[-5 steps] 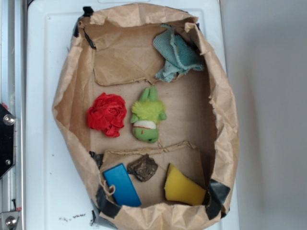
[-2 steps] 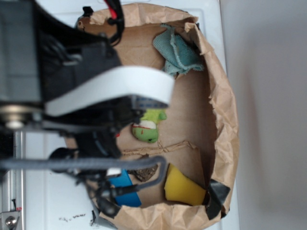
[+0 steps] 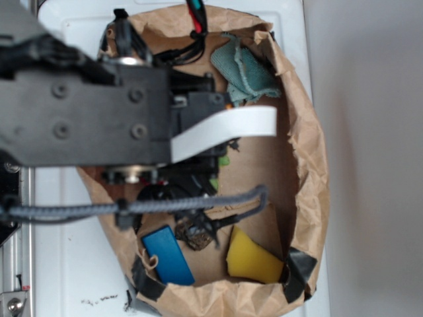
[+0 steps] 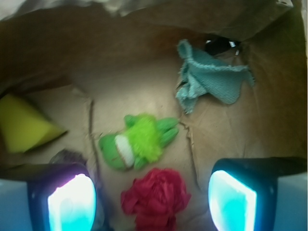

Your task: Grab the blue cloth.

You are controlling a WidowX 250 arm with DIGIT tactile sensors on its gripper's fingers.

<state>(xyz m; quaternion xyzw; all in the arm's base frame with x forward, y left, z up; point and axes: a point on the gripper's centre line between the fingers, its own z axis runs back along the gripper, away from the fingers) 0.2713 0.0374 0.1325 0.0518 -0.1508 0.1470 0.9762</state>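
The blue cloth (image 3: 244, 76) lies crumpled in the far right corner of the brown paper bag (image 3: 308, 152). In the wrist view the blue cloth (image 4: 209, 79) is up and to the right, well beyond the fingers. My gripper (image 4: 151, 202) is open and empty, high above the bag floor, with the red ruffled ball (image 4: 156, 197) below, between its lit pads (image 4: 72, 204). In the exterior view my arm (image 3: 86, 119) covers the bag's middle.
A green plush toy (image 4: 139, 142) lies beyond the red ball, between me and the cloth. A yellow wedge (image 3: 251, 257), a bright blue flat rectangle (image 3: 168, 254) and a dark lump (image 3: 195, 234) sit at the bag's near end. Crumpled bag walls (image 4: 144, 29) rise all around.
My arm has swung in over the bag and moved toward the cloth end. It now hides the red ball and nearly all of the plush toy. The objects have not moved.
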